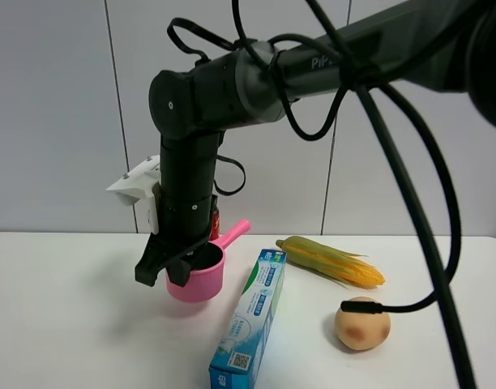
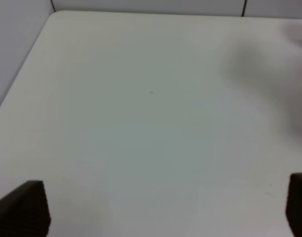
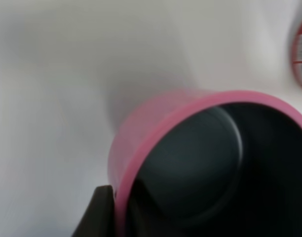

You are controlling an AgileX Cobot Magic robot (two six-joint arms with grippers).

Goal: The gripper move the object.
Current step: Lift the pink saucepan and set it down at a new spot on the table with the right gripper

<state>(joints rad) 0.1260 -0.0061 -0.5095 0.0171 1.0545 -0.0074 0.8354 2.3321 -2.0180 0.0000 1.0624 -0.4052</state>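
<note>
Right pincer (image 1: pixel 165 278): hangs from a thick black arm (image 1: pixel 313 61) that reaches in from the right of the high view. Pinches the wall of the pink toy saucepan (image 1: pixel 201 279), one finger outside, the other dipped into the dark bowl. Shows both fingers in its own wrist view, the outer one pressed against the pink rim, the inner one dark inside the bowl.

Pink toy saucepan: sits directly under the right pincer, stubby handle (image 1: pixel 234 233) angled up and away behind it. Cannot tell whether resting on the white table (image 1: pixel 62 324) or raised just off it.

Red can (image 1: pixel 215 224): stands behind the right pincer, almost wholly covered by the arm in the high view. Appears as a blurred sliver at the wrist frame's edge, label unreadable.

Writing: "PiP" on the arm, remainder crossed by a cable (image 1: pixel 410 194). Blue-and-white box (image 1: pixel 250 320) beside the right pincer, print too small to read.

Corn cob (image 1: pixel 333 261), round tan item (image 1: pixel 362 322): lie beyond the box, in the high view only.

Left pincer (image 2: pixel 166 202): spread wide over bare table, dark fingertips (image 2: pixel 23 207) cut off at the frame's corners; appears in its own wrist view only.
</note>
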